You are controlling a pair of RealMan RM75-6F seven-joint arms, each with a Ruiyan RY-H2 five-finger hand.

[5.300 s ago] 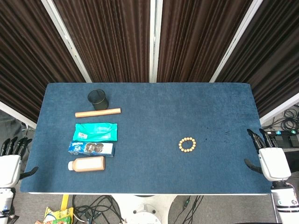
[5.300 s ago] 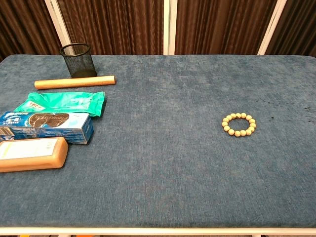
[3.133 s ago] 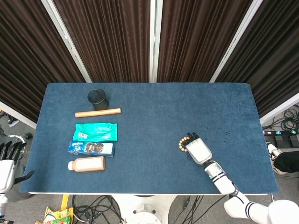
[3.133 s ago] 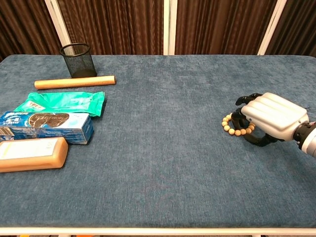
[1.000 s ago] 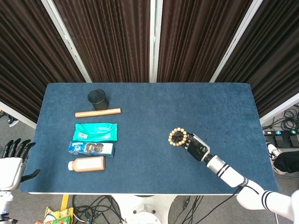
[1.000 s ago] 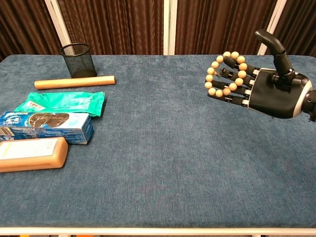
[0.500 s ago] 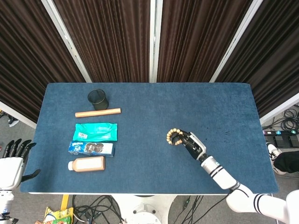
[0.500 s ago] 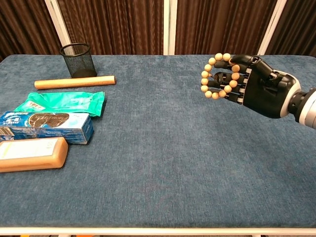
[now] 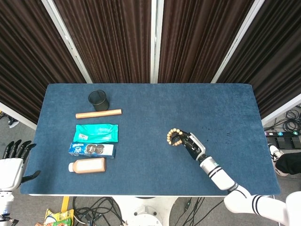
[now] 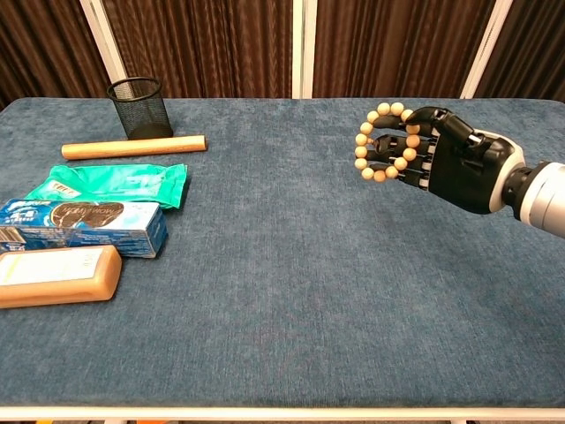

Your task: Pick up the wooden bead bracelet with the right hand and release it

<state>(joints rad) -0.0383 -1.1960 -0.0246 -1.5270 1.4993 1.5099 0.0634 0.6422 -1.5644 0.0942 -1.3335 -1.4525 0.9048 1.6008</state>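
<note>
My right hand (image 10: 450, 159) (image 9: 192, 143) is raised above the blue table (image 10: 282, 283), right of centre, palm turned toward the left. It holds the wooden bead bracelet (image 10: 381, 142) (image 9: 173, 137), a ring of pale round beads looped over its dark fingers with the thumb closed over the top. The bracelet is clear of the cloth. My left hand (image 9: 11, 162) hangs off the table's front left corner in the head view, fingers spread and holding nothing.
Along the left side lie a black mesh cup (image 10: 139, 108), a wooden rod (image 10: 132, 147), a green packet (image 10: 110, 185), a blue biscuit box (image 10: 84, 225) and a tan bottle (image 10: 55, 276) on its side. Dark curtains (image 9: 150, 42) stand behind the table.
Over five seconds my right hand came in from the table's right edge, took the bracelet off the cloth and lifted it. In the last half second it shifted slightly left with the thumb closed.
</note>
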